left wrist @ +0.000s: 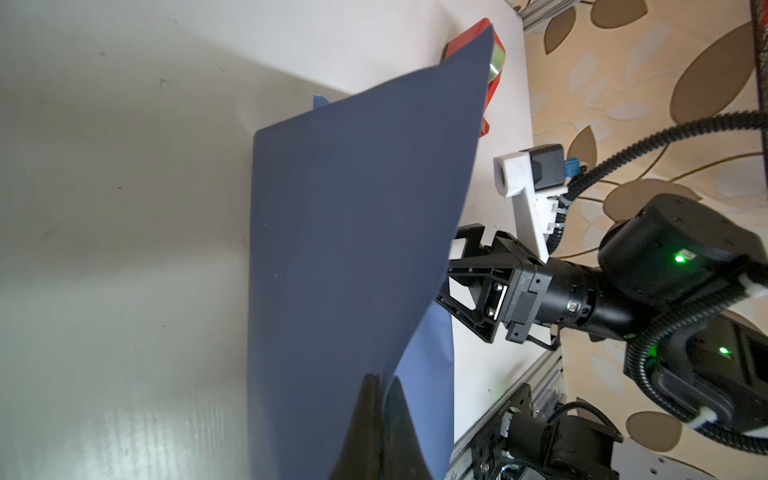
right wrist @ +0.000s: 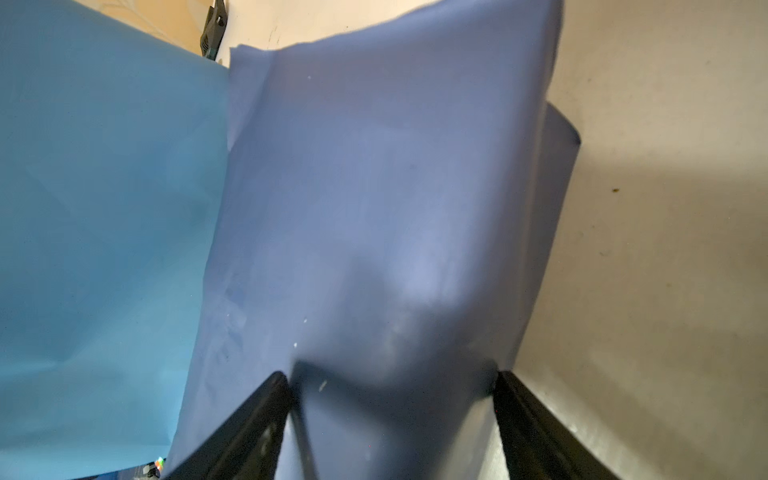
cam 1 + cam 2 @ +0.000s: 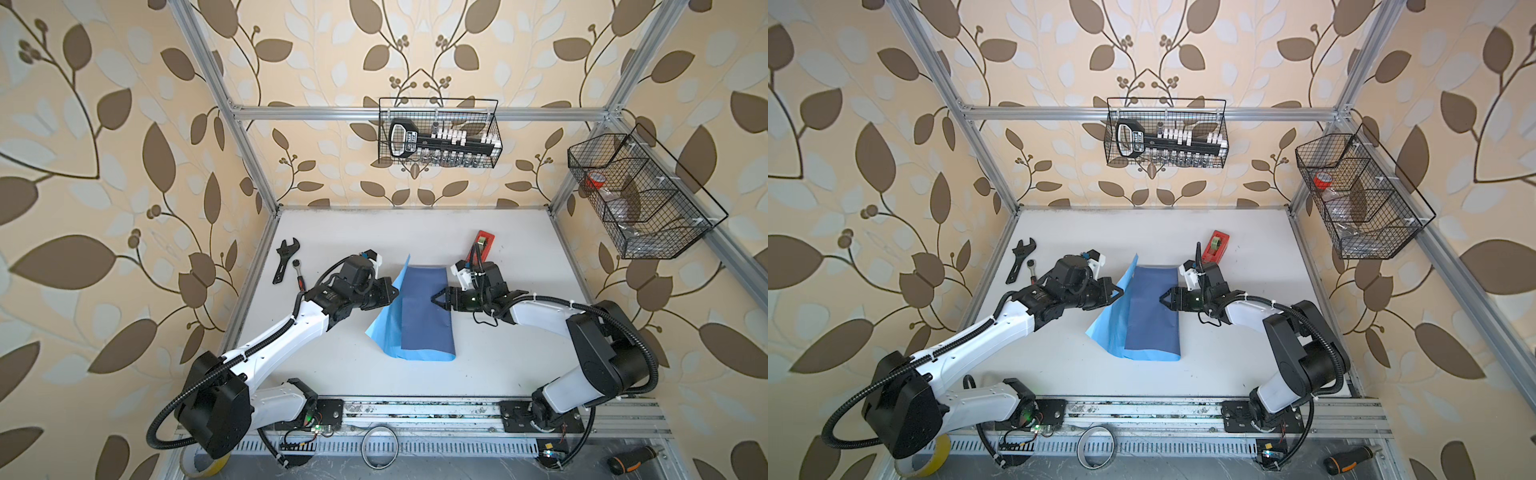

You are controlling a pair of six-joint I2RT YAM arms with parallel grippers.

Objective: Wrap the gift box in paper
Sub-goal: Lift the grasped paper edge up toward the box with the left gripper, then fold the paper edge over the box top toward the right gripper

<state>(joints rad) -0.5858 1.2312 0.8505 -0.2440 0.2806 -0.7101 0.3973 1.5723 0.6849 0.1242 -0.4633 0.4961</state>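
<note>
Paper [image 3: 424, 316] at the centre of the table [image 3: 519, 353], slate-blue flap folded over the sky-blue face. Left gripper [image 3: 395, 291] pinches its raised left edge. Right gripper [image 3: 434, 298], jaws spread wide, straddles the flap's right edge. Beyond is a red tape dispenser [image 3: 484, 243]. The label on the tool [image 3: 405, 139] in the wire basket [image 3: 438, 99] is illegible.

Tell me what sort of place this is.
Probably a robot test cell, not a home: an aluminium frame encloses the white table, leaf wallpaper lines the walls, and a wire basket of sockets hangs at the back, with a wrench on the table.
</note>
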